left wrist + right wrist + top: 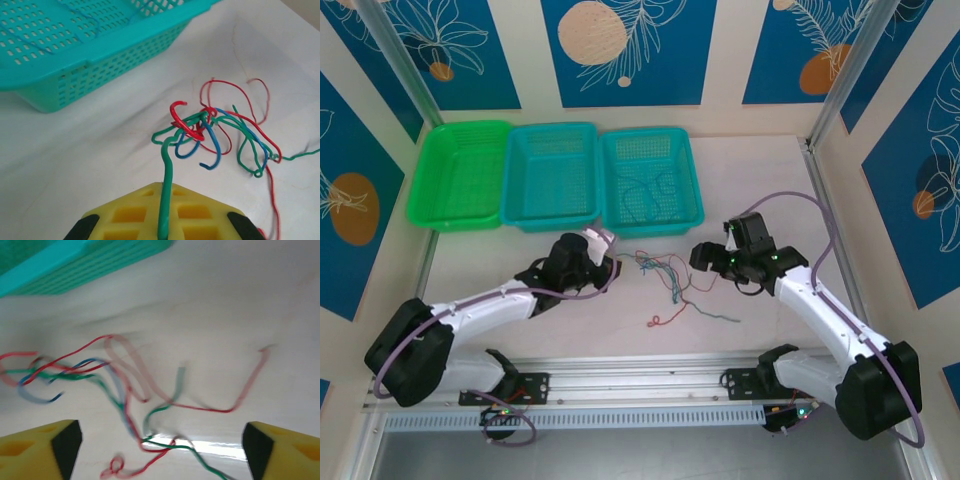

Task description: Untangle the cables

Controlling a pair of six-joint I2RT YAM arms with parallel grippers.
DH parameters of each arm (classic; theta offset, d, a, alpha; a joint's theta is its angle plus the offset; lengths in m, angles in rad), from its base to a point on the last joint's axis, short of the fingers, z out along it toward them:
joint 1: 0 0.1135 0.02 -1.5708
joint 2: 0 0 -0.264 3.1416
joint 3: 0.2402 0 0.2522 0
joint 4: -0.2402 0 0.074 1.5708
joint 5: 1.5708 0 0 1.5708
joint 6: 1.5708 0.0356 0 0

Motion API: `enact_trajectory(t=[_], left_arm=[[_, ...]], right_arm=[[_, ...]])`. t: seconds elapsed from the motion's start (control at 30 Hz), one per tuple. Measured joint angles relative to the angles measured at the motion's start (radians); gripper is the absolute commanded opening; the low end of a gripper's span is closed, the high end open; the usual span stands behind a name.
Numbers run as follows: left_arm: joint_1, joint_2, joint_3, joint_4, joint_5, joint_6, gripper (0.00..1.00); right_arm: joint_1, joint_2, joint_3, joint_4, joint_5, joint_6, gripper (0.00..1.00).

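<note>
A tangle of thin green, red and blue cables (pixel 665 275) lies on the white table between the two grippers. My left gripper (pixel 616 265) is at the tangle's left end, shut on one green cable (pixel 167 170) that runs out between its yellow fingers (pixel 130 215) into the knot (pixel 210 135). My right gripper (pixel 705 255) hovers just right of the tangle, jaws wide open, nothing between them. In the right wrist view the blurred cables (pixel 125 390) spread over the table below the open gripper (pixel 160 442); a red strand (pixel 240 400) trails right.
Three baskets stand in a row at the back: a green one (pixel 460 175), a teal one (pixel 552 175), and a teal one (pixel 690 185) with a few thin cables (pixel 645 190) in it. Its wall (pixel 100 70) is close to the left gripper.
</note>
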Motion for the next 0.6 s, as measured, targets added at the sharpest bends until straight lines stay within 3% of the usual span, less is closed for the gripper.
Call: enact_trajectory(t=[0.23, 0.47, 0.6], left_arm=[[0.0, 0.0, -0.054, 0.053, 0.174, 0.087, 0.0], [0.0, -0.026, -0.06, 0.082, 0.233, 0.143, 0.0], [0.0, -0.044, -0.061, 0.084, 0.214, 0.156, 0.0]], right_arm=[[0.221, 0.122, 0.059, 0.15, -0.151, -0.142, 0.92], [0.23, 0.394, 0.251, 0.162, -0.141, -0.117, 0.87], [0.239, 0.455, 0.275, 0.174, -0.202, -0.098, 0.82]])
